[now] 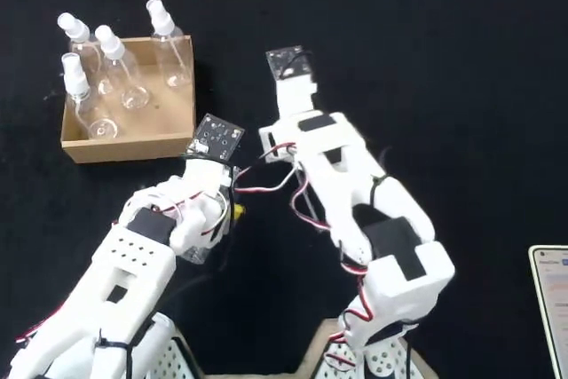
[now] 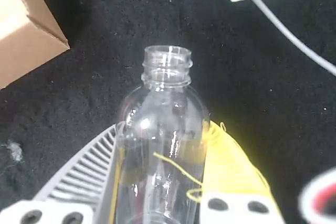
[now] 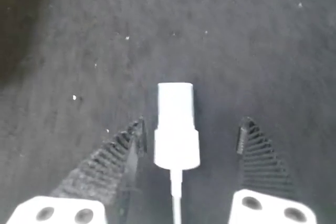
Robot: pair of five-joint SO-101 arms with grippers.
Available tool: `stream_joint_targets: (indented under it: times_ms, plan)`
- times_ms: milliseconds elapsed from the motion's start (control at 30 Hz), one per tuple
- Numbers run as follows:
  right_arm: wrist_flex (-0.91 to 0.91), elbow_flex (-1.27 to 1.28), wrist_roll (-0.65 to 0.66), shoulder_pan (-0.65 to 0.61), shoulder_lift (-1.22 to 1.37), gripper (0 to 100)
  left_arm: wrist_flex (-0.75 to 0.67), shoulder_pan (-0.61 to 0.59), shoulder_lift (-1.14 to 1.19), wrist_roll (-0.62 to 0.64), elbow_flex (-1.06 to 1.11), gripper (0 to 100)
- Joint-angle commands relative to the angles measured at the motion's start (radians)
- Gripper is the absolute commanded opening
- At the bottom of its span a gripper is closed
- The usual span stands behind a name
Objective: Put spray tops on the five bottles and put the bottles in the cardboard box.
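The left gripper [image 2: 164, 129] is clamping the clear bottle [image 2: 167, 98] across its belly, with the neck bare and open, just off a corner of the cardboard box [image 2: 23, 35]. The right gripper [image 3: 192, 124] is gaping wide, its jaws on either side of the spray top [image 3: 176, 129], which is lying on the black cloth [image 3: 236, 35] out beside the box, its thin tube trailing back. That top is looking light, hard and slick, so I'm judging the ribbed collar is the place to pinch, never the tube. The bottle is seeming thin-walled and likely to flex under squeeze. Four capped bottles [image 1: 115, 77] are standing inside the box.
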Motion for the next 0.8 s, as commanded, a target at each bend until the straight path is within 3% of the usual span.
stream_joint_targets:
  times_ms: [0, 133, 233, 300, 433, 600, 767]
  plan:
    - [-0.071, -0.025, 0.002, -0.014, -0.004, 27.6, -0.018, 0.001, -0.015, 0.009, -0.028, 4]
    - [-0.080, -0.025, 0.003, -0.025, 0.007, 26.6, -0.018, 0.001, -0.014, 0.009, -0.028, 4]
    - [-0.072, -0.021, 0.003, -0.025, 0.007, 16.5, -0.028, 0.001, -0.014, 0.009, -0.025, 4]
    - [-0.023, -0.019, 0.005, -0.023, 0.005, 10.3, -0.049, 0.001, -0.014, 0.009, -0.010, 4]
    - [0.129, -0.028, 0.032, -0.009, -0.002, 10.1, -0.064, 0.001, -0.015, 0.009, 0.002, 4]
    - [0.222, -0.027, 0.043, 0.124, -0.127, 10.0, -0.063, 0.001, -0.015, 0.009, 0.002, 4]
    - [0.376, -0.008, 0.172, 0.245, -0.328, 10.0, -0.064, 0.001, -0.015, 0.009, 0.002, 4]
